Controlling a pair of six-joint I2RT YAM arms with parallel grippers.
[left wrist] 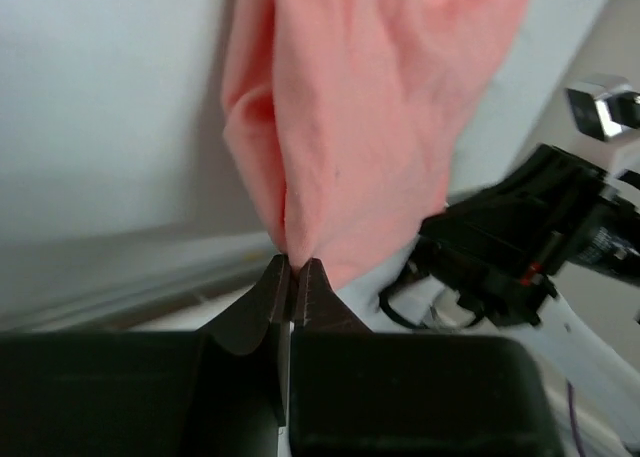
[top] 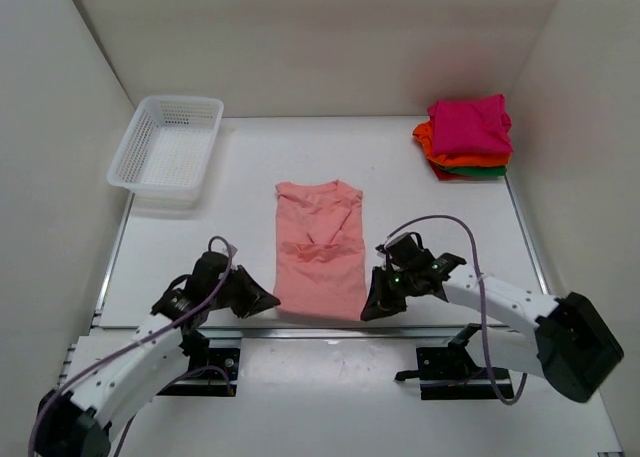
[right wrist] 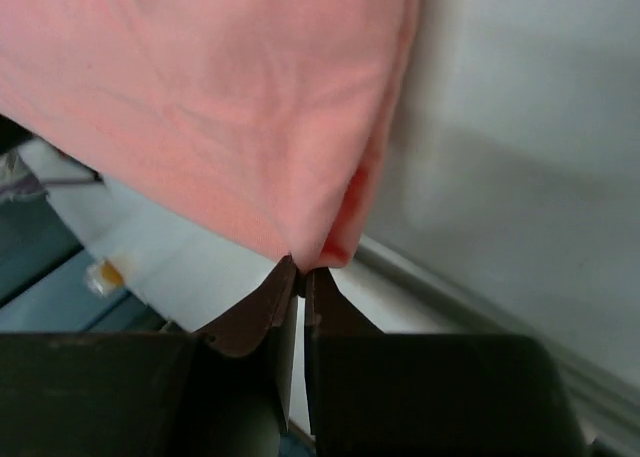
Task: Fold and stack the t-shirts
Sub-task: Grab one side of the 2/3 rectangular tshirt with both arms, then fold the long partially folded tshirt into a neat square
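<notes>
A salmon-pink t-shirt (top: pixel 320 249) lies lengthwise in the middle of the table, its sides folded in, collar at the far end. My left gripper (top: pixel 270 302) is shut on its near left corner; the left wrist view shows the cloth (left wrist: pixel 350 127) pinched between the fingertips (left wrist: pixel 295 267). My right gripper (top: pixel 368 310) is shut on the near right corner, the cloth (right wrist: pixel 220 107) pinched at the tips (right wrist: pixel 303 274). A stack of folded t-shirts (top: pixel 468 137), magenta on top of orange, green and red, sits at the far right.
A white plastic mesh basket (top: pixel 167 149) stands at the far left. White walls enclose the table on the left, back and right. The table's near edge and the arm bases lie just behind the grippers.
</notes>
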